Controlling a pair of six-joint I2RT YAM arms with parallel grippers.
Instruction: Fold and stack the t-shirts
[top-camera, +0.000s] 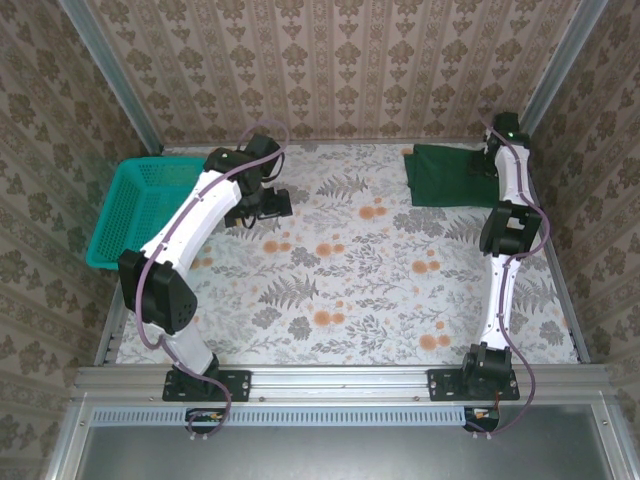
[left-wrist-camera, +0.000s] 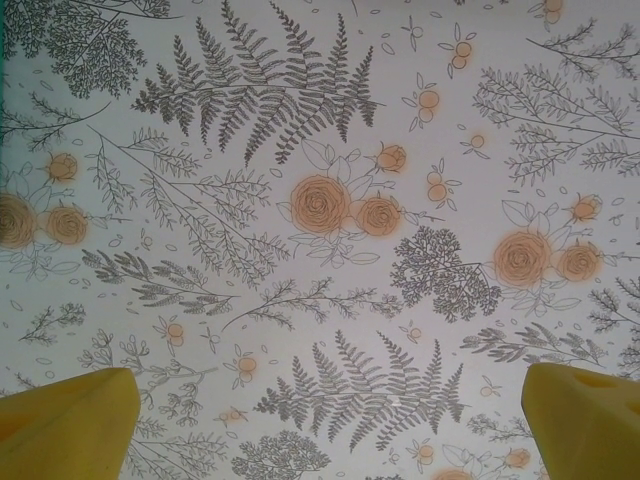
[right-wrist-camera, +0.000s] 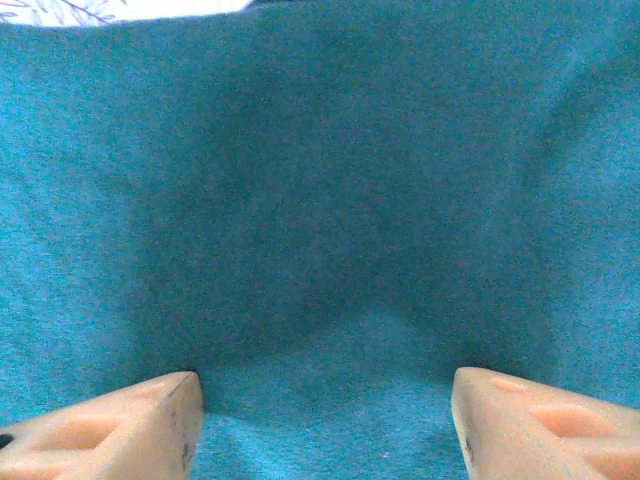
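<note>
A folded dark green t-shirt (top-camera: 443, 176) lies flat at the table's far right. My right gripper (top-camera: 487, 162) hangs over the shirt's right part. In the right wrist view the cloth (right-wrist-camera: 320, 200) lies close beneath the right gripper (right-wrist-camera: 325, 425). Its pale fingers (right-wrist-camera: 130, 430) stand apart with nothing pinched between them. My left gripper (top-camera: 262, 205) hovers over the bare floral tablecloth at the far left centre. In the left wrist view the left gripper (left-wrist-camera: 330, 425) is open, its yellow fingertips (left-wrist-camera: 70, 425) wide apart over the printed cloth.
A teal mesh basket (top-camera: 140, 205) sits at the table's left edge, tilted over the side, next to the left arm. Patterned walls close in the back and sides. A metal rail (top-camera: 340, 385) runs along the near edge.
</note>
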